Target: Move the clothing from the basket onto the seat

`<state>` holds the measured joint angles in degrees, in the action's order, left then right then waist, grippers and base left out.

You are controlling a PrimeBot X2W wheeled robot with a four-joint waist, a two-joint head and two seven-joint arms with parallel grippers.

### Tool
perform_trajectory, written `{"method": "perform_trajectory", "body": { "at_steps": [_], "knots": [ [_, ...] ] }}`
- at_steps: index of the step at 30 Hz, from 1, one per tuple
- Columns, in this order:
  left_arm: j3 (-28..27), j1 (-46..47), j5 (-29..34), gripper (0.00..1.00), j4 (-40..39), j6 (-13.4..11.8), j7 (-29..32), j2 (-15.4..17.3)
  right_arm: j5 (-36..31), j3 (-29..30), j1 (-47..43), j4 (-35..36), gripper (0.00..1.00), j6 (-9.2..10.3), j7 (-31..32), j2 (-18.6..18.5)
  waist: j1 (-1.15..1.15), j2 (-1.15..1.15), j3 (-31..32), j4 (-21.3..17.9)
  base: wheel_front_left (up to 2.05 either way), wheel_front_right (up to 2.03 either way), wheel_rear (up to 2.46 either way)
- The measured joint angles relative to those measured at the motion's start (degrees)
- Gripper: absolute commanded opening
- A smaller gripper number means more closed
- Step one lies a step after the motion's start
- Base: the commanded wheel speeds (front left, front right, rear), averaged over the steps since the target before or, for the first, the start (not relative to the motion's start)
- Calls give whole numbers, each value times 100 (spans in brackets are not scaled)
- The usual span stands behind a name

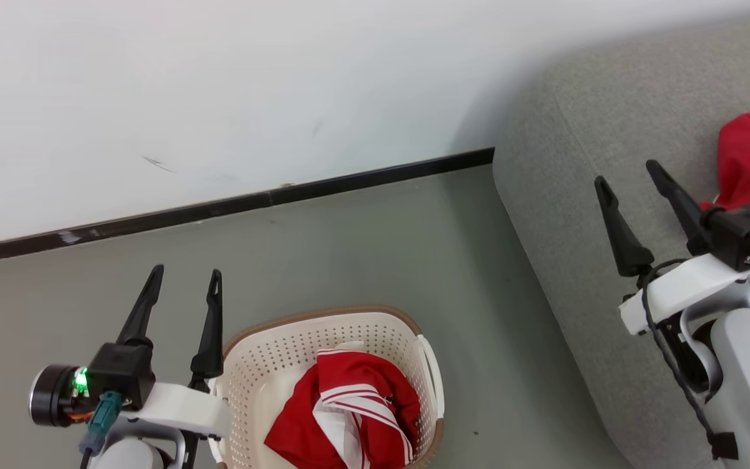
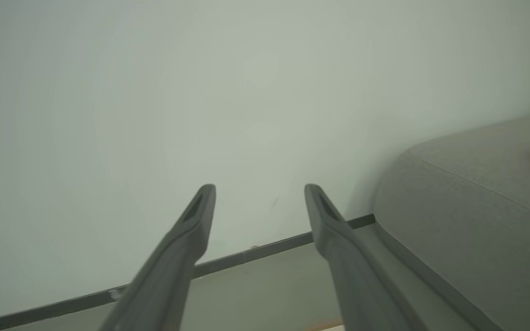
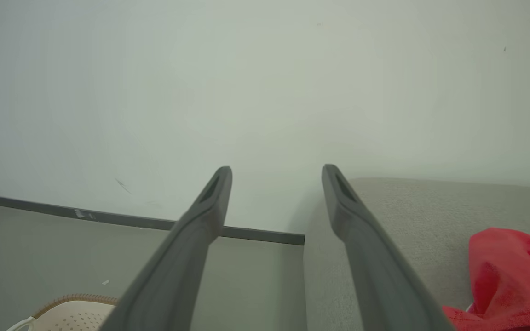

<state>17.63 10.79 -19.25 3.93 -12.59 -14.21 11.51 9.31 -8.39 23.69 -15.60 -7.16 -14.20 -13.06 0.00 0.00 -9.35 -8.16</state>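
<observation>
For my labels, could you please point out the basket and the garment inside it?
basket (image 1: pixel 297 339), head view, perforated back wall.
garment (image 1: pixel 385 380), head view, red upper fold.

- A plain white wall (image 1: pixel 219 98) stood behind the floor's far edge.
- A thin dark scuff (image 1: pixel 157 163) marked the wall low down, just above the skirting.
- A dark skirting strip (image 1: pixel 232 207) ran along the floor's far edge, with a pale chip (image 1: pixel 69 236) towards its left end.
- The grey-green floor (image 1: pixel 362 260) carried one small dark speck (image 1: pixel 476 432) near its front edge.
</observation>
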Motion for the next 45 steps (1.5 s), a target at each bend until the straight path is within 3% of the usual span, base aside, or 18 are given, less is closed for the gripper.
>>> {"method": "perform_trajectory", "body": {
  "at_steps": [21,45],
  "knots": [
    [9,-511,-123,100,287,8,-9,-191,-668,363,-1408,201,100,0,0,745,0,0,705,608,0,0,0],
    [-40,-749,-73,100,792,13,-9,-225,-939,465,-2477,630,100,0,0,1028,0,0,1136,817,0,0,0]
  ]
}}
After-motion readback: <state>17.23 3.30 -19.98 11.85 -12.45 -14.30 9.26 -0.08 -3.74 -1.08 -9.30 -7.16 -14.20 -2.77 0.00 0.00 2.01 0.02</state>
